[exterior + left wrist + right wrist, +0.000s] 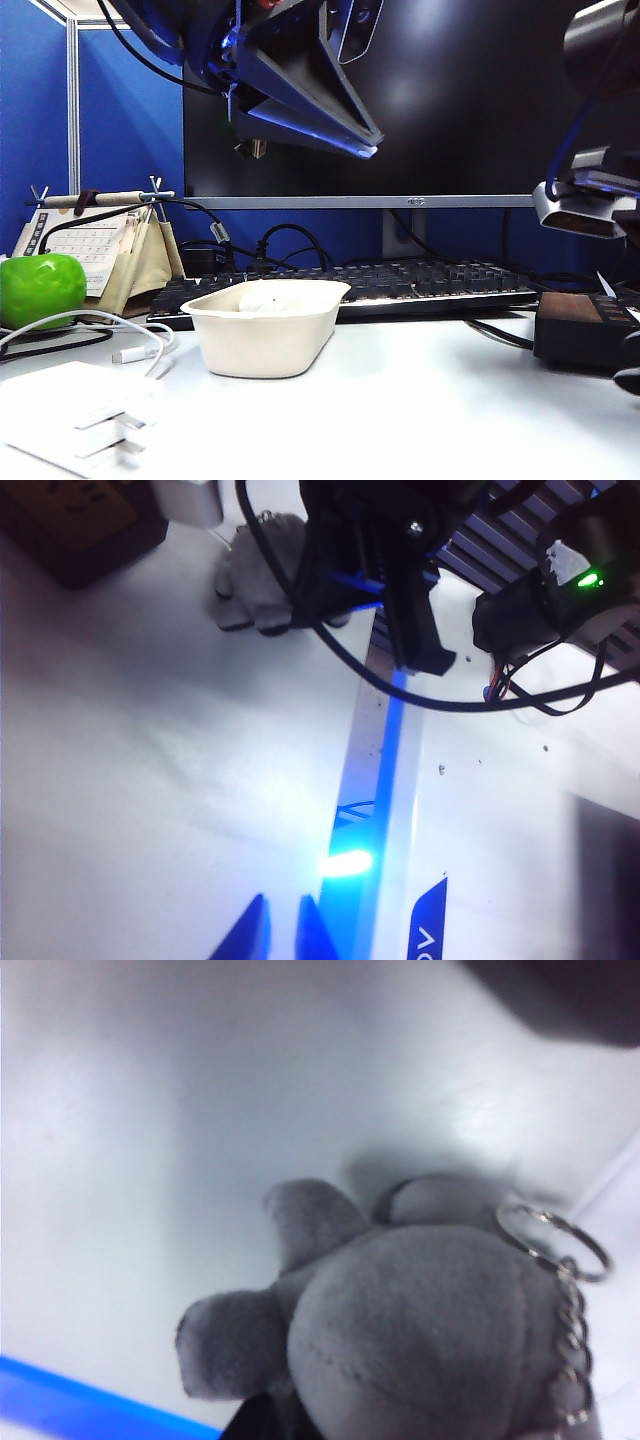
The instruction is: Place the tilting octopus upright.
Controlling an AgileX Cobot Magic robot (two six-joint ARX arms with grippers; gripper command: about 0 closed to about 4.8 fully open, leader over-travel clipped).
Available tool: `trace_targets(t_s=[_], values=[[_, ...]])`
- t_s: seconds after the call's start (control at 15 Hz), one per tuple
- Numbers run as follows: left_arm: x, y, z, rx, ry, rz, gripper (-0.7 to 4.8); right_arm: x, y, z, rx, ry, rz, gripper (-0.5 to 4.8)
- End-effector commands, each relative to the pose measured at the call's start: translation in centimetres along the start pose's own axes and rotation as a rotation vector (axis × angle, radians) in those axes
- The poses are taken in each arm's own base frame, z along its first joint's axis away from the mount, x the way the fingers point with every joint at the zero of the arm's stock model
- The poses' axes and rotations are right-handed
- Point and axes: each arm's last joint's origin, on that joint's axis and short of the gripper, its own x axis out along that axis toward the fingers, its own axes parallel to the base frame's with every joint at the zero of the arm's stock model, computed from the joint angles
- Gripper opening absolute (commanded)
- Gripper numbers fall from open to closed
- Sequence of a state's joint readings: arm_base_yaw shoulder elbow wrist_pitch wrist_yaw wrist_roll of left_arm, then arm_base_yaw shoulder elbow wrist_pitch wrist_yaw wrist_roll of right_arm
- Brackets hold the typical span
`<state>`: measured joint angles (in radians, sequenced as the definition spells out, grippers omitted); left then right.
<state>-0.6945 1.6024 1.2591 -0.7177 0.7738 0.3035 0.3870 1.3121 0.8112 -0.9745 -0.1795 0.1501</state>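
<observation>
- Right wrist view is filled by the octopus (420, 1330). Its round body is nearest the lens, its stubby legs splay away across the white table (150, 1110), and its keyring (553, 1243) hangs to one side.
- The toy leans rather than standing on its legs, as I read it.
- The right gripper (305, 600) is right on the toy with its fingers pressed together. I cannot tell whether they pinch any plush.
- The left gripper (362, 100) hangs high in front of the monitor (450, 90), well away, with its fingers apart and empty.
- The right arm is much the nearer, so standing the toy up looks like its job.
- Left wrist view alone shows the pairing from above: the toy on bare table with the dark right arm reaching over it.
- Exterior view shows the tray (265, 345) and keyboard (430, 280), but I cannot pick out the toy there.
</observation>
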Motion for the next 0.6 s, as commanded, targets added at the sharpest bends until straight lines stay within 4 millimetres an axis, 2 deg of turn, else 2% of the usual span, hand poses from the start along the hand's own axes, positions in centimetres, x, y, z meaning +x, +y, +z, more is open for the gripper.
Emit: trace_targets(t_s=[0.07, 0.33, 0.6], values=[[0.0, -0.2, 0.3, 0.040, -0.012, -0.004, 0.49, 0.0, 0.3, 0.2, -0.004, -0.014, 0.078, -0.01], [1.1, -1.3, 1.0, 0.146, -0.035, -0.035, 0.49, 0.0, 0.5, 0.2, -0.007, -0.014, 0.143, -0.01], [2.8, -3.3, 2.2, 0.264, -0.071, -0.067, 0.49, 0.0, 0.6, 0.2, -0.007, -0.007, 0.184, -0.01]])
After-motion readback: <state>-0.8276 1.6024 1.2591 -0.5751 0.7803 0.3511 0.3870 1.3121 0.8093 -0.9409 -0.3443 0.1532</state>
